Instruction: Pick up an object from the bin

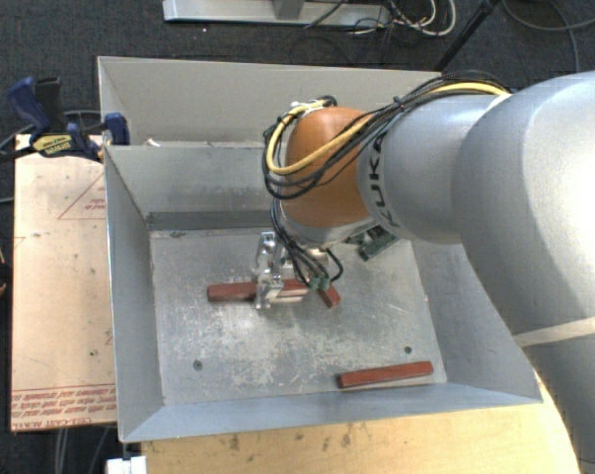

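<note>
Silver claw (270, 284) sits down low in the middle of the grey bin (129, 255), right at the floor of it. It is on top of a long red-brown stick (228, 291) that lies flat there. The stick's left end pokes out to the left of the claw. Its right part is hidden under the claw. A small red bit (329, 297) shows just right of the claw, and I cannot tell if it belongs to the same stick. I cannot tell if the claw is open or closed from this view. Another stick (386, 374) of the same colour lies well apart, on the near right side of the bin.

I think this is the grabbing step. The claw looks to be at the stick, and the stick is not lifted. Next it should squeeze the stick across its thin side and hold tight. Then it should go straight up. The stick is long, so it may tip if it is held away from its middle.
</note>
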Tool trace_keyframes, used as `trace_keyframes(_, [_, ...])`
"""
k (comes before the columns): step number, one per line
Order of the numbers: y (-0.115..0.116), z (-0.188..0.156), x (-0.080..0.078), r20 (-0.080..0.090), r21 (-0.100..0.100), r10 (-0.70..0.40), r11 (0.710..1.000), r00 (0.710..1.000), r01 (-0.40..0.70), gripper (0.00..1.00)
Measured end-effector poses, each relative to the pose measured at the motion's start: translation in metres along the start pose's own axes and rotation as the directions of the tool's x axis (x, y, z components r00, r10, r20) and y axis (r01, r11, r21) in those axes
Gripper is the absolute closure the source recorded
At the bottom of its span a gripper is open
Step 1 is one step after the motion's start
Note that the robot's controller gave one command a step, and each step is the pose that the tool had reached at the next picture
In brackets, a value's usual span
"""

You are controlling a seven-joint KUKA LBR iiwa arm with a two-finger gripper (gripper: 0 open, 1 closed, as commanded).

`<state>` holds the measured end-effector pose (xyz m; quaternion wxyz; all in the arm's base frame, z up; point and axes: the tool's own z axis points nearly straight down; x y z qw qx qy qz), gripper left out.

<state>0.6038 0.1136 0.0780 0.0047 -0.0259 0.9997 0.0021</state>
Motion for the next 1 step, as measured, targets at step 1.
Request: trace_keyframes(1, [0.0015, -0.1369, -0.0149, -0.005, 0.003, 0.021, 1.000, 1.000, -0.021, 1.00])
